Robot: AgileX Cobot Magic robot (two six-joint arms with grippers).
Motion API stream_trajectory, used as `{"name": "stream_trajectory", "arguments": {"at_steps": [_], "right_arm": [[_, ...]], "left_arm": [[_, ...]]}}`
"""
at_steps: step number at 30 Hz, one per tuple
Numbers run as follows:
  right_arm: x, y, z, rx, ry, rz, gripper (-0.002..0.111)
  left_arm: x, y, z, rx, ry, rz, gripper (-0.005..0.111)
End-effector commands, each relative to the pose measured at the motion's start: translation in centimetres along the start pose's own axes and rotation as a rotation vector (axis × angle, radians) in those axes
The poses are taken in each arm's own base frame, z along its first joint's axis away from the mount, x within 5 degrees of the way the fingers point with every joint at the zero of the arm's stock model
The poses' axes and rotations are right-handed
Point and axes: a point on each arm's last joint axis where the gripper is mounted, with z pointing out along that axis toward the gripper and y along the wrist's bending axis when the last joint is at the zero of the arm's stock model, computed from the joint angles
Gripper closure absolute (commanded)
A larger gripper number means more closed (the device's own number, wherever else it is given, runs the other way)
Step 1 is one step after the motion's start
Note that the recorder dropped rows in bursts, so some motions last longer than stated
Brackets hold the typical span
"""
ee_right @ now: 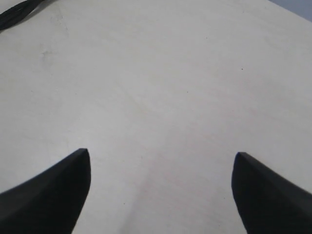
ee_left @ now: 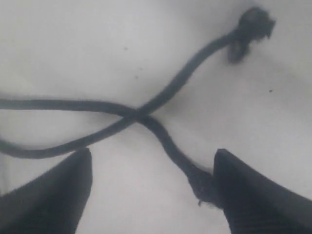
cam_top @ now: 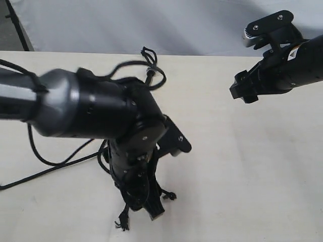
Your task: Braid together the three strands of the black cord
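**Left jaws wide over a strand crossing**

The left gripper (ee_left: 152, 152) is hovering low, jaws wide and gripping nothing. Two of the three strands (ee_left: 141, 114) are crossing just ahead of the jaws, one frayed end lying against a jaw. The right gripper (ee_right: 161, 153) is hanging wide and empty over bare surface (ee_right: 156, 73). The braid looks well along, so the next move is probably pinching an outer strand and carrying it across.

**Left gripper (ee_left: 152, 195) above crossed black strands (ee_left: 139, 116) on a pale table (ee_left: 73, 48)**

Two matte strands are in view (soft and blurred at this close range), and they cross once to form a loose X. One strand (ee_left: 195, 63) runs from the crossing to a frayed knot (ee_left: 253, 22) well clear of the fingers. The other (ee_left: 168, 144) ends in a frayed tip (ee_left: 200, 186) just beside, perhaps touching, one dark fingertip (ee_left: 253, 195). The jaws stand wide apart, with nothing clamped between them.
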Motion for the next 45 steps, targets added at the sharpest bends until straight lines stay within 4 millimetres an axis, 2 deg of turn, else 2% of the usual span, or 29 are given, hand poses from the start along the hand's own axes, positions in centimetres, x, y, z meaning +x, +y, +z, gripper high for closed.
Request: {"name": "stream_trajectory", "arguments": {"at_steps": [1,4,6,8,14,19,23,29,33,34,36,38,39,40,43,45], "right_arm": [[-0.1,0.0,-0.1,-0.002,-0.006,-0.002,0.033],[0.0,0.4,-0.1,-0.026,0.015,0.011,0.033],[0.1,1.2,-0.1,-0.069,0.031,-0.009,0.033],[0.0,2.5,-0.2,-0.121,0.035,-0.04,0.033],[-0.1,8.1,-0.9,-0.348,0.068,-0.166,0.033],[0.8,11.0,-1.2,-0.408,0.086,-0.251,0.033],[2.3,11.1,-0.5,-0.39,0.097,-0.248,0.033],[5.0,11.7,0.1,-0.387,0.133,-0.255,0.033],[5.2,13.1,-0.1,-0.409,0.118,-0.297,0.033],[5.2,13.1,-0.1,-0.408,0.116,-0.295,0.033],[5.2,13.1,-0.1,-0.408,0.116,-0.295,0.033],[5.2,13.1,-0.1,-0.408,0.116,-0.295,0.033],[5.2,13.1,-0.1,-0.409,0.116,-0.292,0.033],[5.2,13.1,-0.1,-0.409,0.116,-0.292,0.033],[5.5,13.8,0.2,-0.431,0.14,-0.284,0.033],[6.4,15.2,1.2,-0.458,0.189,-0.333,0.033]], "left_arm": [[1.2,1.6,-5.6,-0.08,-0.148,-0.08,0.036],[3.0,2.3,-7.4,-0.122,-0.221,-0.177,0.036],[4.4,2.2,-7.5,-0.113,-0.261,-0.242,0.036],[5.5,1.8,-6.6,-0.078,-0.301,-0.26,0.036],[8.1,-0.3,-1.5,0.055,-0.38,-0.291,0.036],[9.0,-1.2,0.4,0.121,-0.444,-0.288,0.036],[9.4,-1.7,1.4,0.151,-0.494,-0.234,0.036],[9.1,-2.1,2.9,0.157,-0.466,-0.196,0.036],[9.1,-0.9,4.3,0.15,-0.435,-0.249,0.037],[9.1,-0.7,4.4,0.153,-0.443,-0.257,0.038],[8.9,-0.8,4.4,0.161,-0.461,-0.256,0.053],[9.1,-0.7,4.4,0.152,-0.442,-0.254,0.09],[9.2,-0.7,4.5,0.145,-0.433,-0.242,0.101],[9.2,-0.7,4.5,0.141,-0.429,-0.229,0.106],[9.2,-0.7,4.5,0.141,-0.429,-0.229,0.106],[9.2,-0.7,4.5,0.142,-0.431,-0.229,0.106]]}}
